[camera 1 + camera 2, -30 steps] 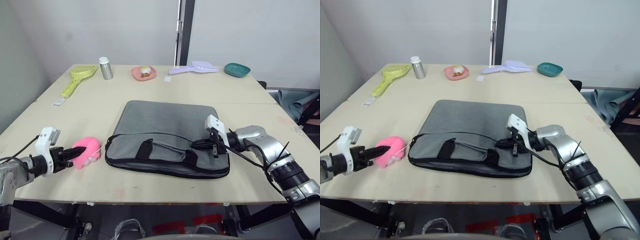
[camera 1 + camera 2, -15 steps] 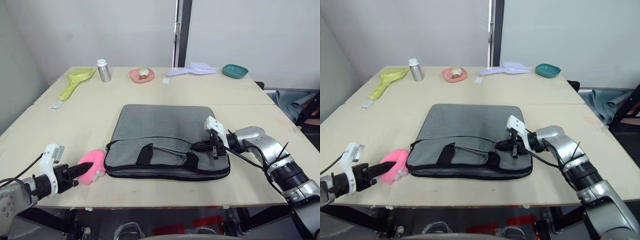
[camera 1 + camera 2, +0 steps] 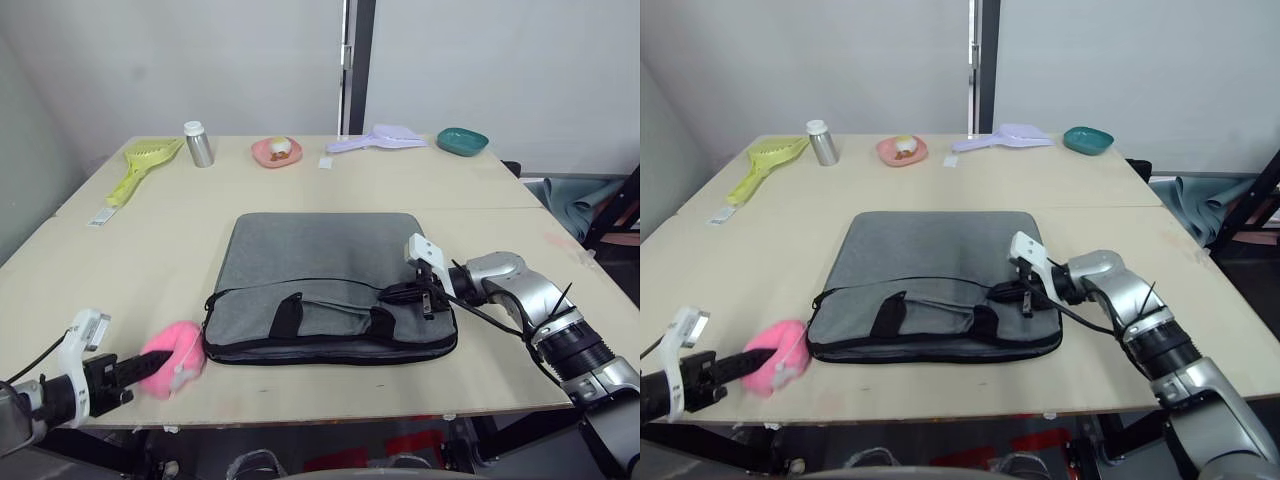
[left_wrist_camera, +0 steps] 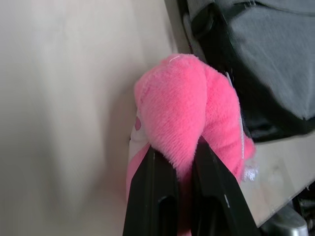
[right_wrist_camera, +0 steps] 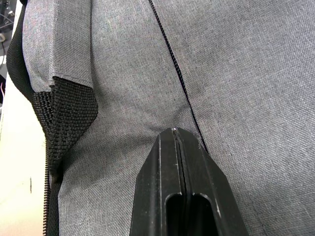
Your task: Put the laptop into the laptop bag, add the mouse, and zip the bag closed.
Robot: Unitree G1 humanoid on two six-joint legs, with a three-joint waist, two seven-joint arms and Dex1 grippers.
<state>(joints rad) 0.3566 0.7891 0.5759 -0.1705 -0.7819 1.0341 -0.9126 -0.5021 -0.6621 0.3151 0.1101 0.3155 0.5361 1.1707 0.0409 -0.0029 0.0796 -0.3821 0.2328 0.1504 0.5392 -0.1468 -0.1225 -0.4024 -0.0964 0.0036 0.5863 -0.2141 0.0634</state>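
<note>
Two grippers busy: the right gripper [image 3: 392, 292], pinched shut, rests on the laptop bag [image 3: 330, 270] mid-table; the left gripper [image 3: 150, 365] clamps a pink plush toy [image 3: 175, 353]. Zipping wants a steady, straight pull along the track.

Even, soft indoor light, faint shadows on the table [image 3: 300, 190], wrist close-ups slightly blurred.
</note>
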